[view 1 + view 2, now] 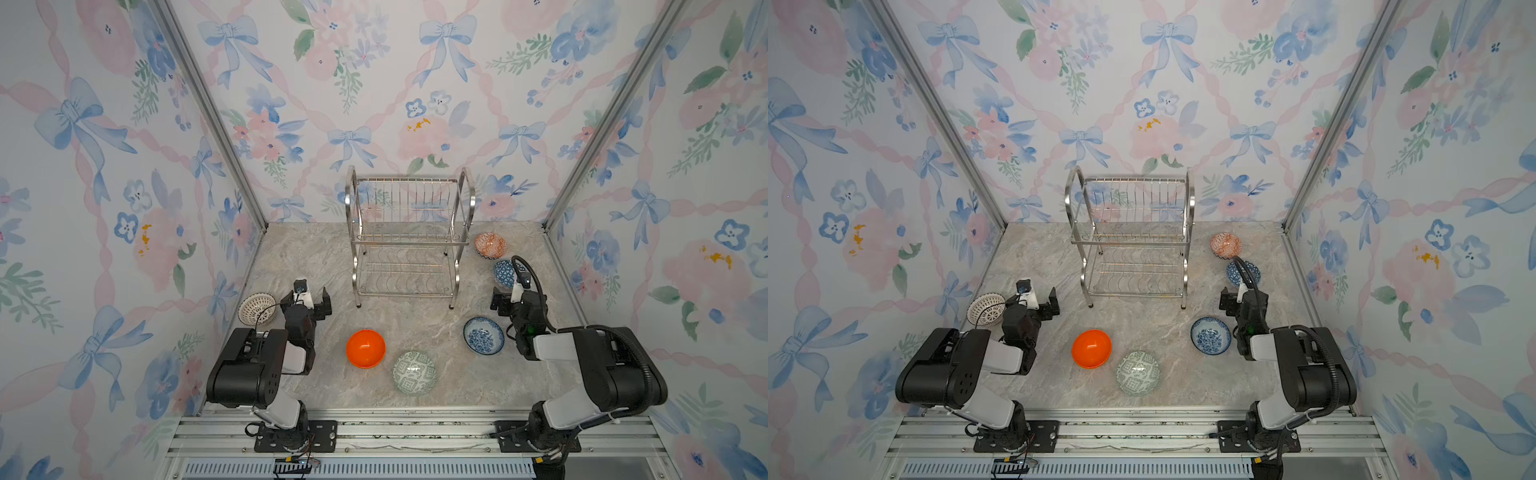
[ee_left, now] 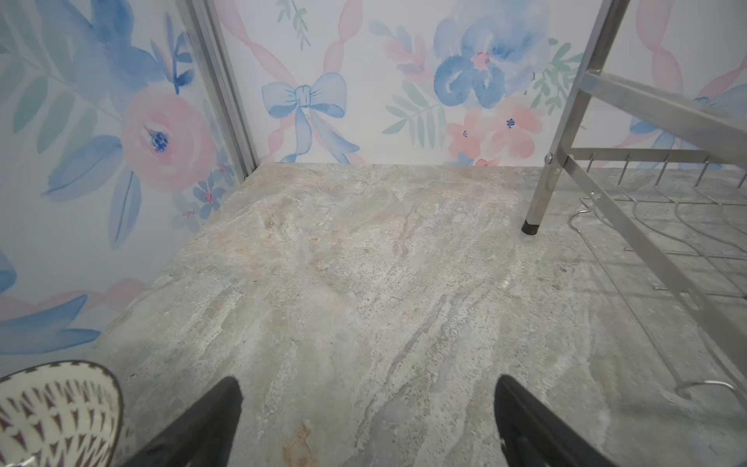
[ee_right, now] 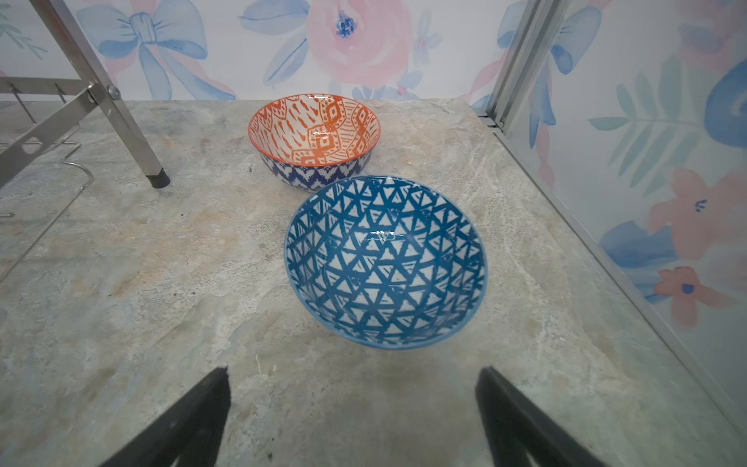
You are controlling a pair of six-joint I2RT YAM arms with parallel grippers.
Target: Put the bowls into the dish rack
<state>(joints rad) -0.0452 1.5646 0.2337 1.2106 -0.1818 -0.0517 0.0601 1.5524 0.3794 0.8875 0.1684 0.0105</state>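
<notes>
**Six bowls on the counter, both sets of fingers wide**

In both top views I see the dish rack [image 1: 409, 242] standing at the back middle of the counter [image 1: 316, 257], close to the rear wall. All the bowls sit on the counter around it. The white lattice bowl [image 1: 257, 308] is at the left edge. The plain orange bowl [image 1: 365, 349] and the green-white bowl [image 1: 414, 372] lie near each other in front of the rack. The floral bowl [image 1: 483, 336] is at the front right. The triangle bowl [image 1: 503, 274] and the orange-red patterned bowl [image 1: 491, 245] line the right side, the patterned one nearest the back. My left fingers [image 1: 326, 300] are spread wide just beside the lattice bowl and hold nothing. My right fingers [image 1: 498, 302] hang between the floral bowl and the triangle bowl, which the arm's cable partly covers.

From the left wrist, the left fingers [image 2: 202, 424] stand far apart over the counter. The lattice bowl [image 2: 56, 412] is outside one finger and apart from it. A leg and the lower shelf of the dish rack [image 2: 537, 202] lie beyond the other finger.

From the right wrist, the right fingers [image 3: 186, 420] are equally wide with only counter between them. The triangle bowl [image 3: 386, 263] sits upright just ahead. The orange-red patterned bowl [image 3: 315, 133] is right behind it, so close that I cannot tell whether they touch. A dish rack leg [image 3: 137, 133] stands off to the side.
</notes>
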